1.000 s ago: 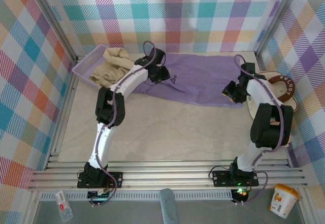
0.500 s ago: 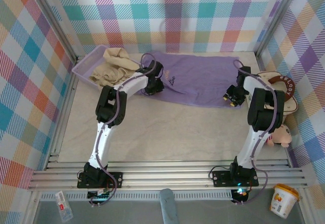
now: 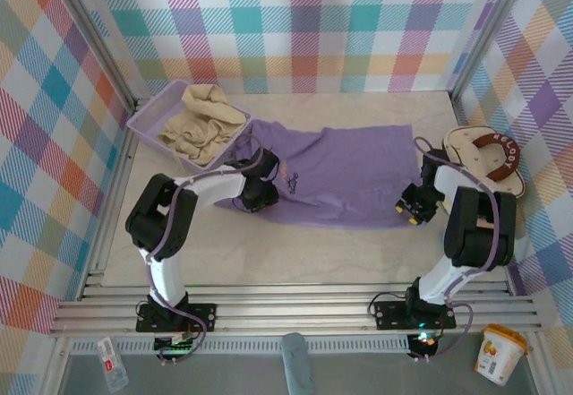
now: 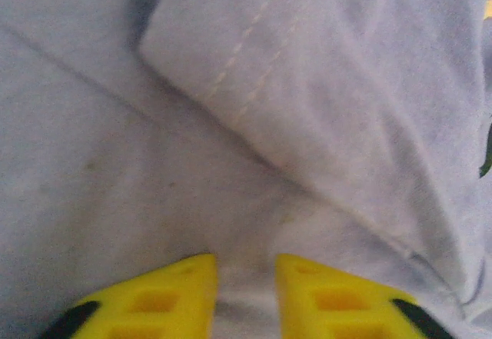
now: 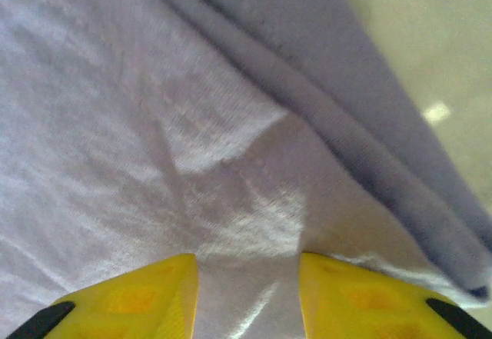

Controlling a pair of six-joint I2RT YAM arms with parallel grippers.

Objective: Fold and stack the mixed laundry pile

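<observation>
The lavender-purple T-shirt (image 3: 345, 176) lies spread across the middle of the table, its small dark chest mark (image 3: 291, 178) near the left end. My left gripper (image 3: 260, 193) sits low on the shirt's left near edge; in the left wrist view its yellow fingers (image 4: 246, 277) stand close together with purple cloth (image 4: 323, 108) pinched between them. My right gripper (image 3: 410, 209) is at the shirt's right near corner, and its yellow fingers (image 5: 247, 277) hold bunched purple fabric (image 5: 154, 108). The cream-beige shirt (image 3: 201, 122) lies crumpled in the basket at the back left.
A lavender mesh basket (image 3: 143, 119) sits at the back left, touching the T-shirt's corner. A cream padded bag with a brown handle (image 3: 483, 149) lies at the right wall, close behind the right gripper. An orange cup (image 3: 500, 352) stands off the table at the front right.
Both grippers have pulled back toward the near edge, dragging the purple T-shirt with them from the back of the table to its middle. The left arm has folded in close.
</observation>
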